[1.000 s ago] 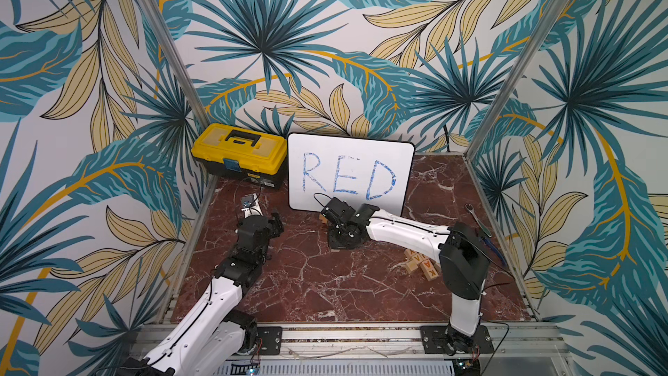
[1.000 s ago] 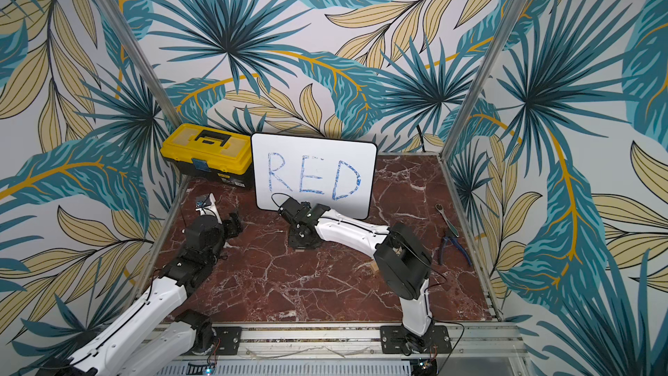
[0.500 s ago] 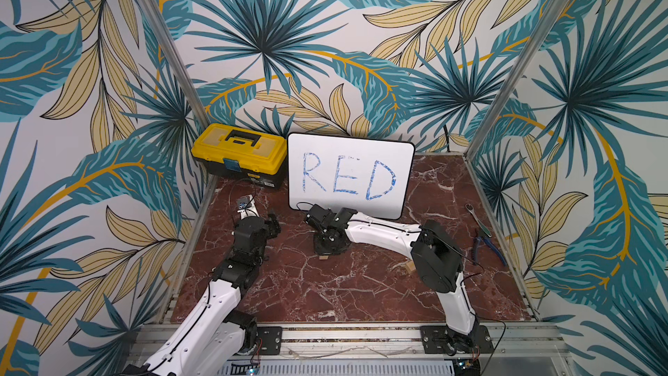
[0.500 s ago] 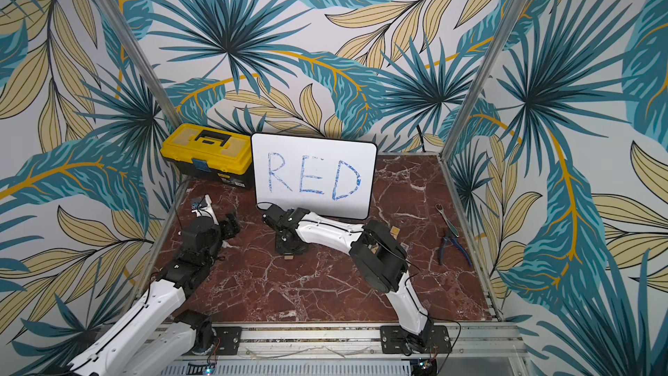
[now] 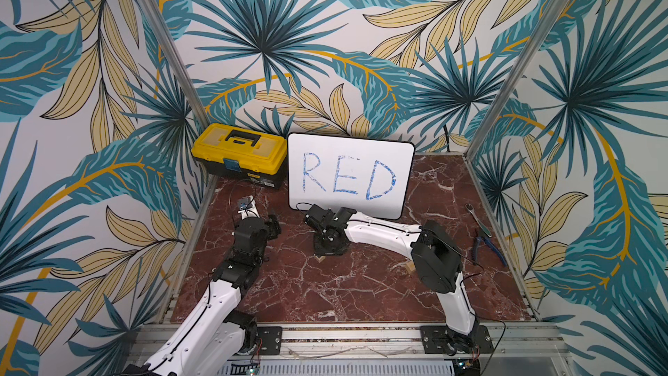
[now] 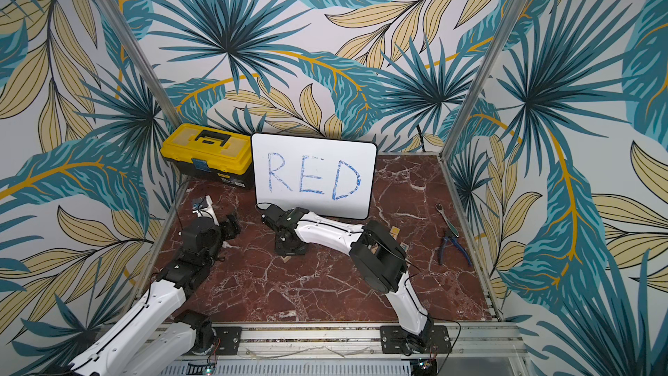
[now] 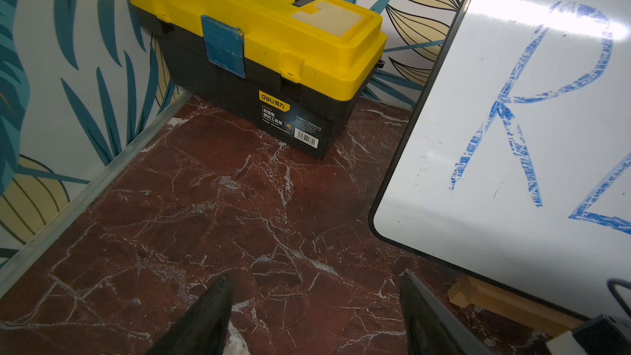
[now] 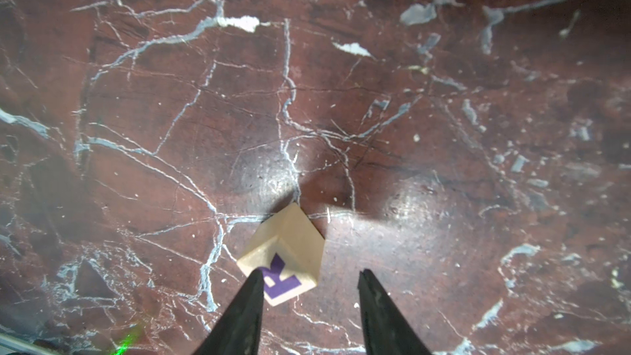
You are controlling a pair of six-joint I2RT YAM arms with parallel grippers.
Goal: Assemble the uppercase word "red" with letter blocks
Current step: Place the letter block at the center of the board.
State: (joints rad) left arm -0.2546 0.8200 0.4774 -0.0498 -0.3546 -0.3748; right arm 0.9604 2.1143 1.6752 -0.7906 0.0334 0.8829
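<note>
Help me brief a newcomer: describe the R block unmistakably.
Find the white board handwritten RED in blue on the red marble tabletop. Before it, the right gripper points down over a pale wooden cube. Away from the other pale blocks, it shows a purple R.

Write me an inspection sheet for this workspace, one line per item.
Surface: red, white-veined marble tabletop.
Job's things: R block lies on the marble; other pale blocks behind the right arm, letters unreadable.
Clutter: yellow toolbox, whiteboard reading RED, wrench, pliers.
Grippers: left gripper open, empty; right gripper open over the R block.
Cables: thin black cable along the right arm.
Surroundings: leaf-print walls, metal frame posts.
</note>
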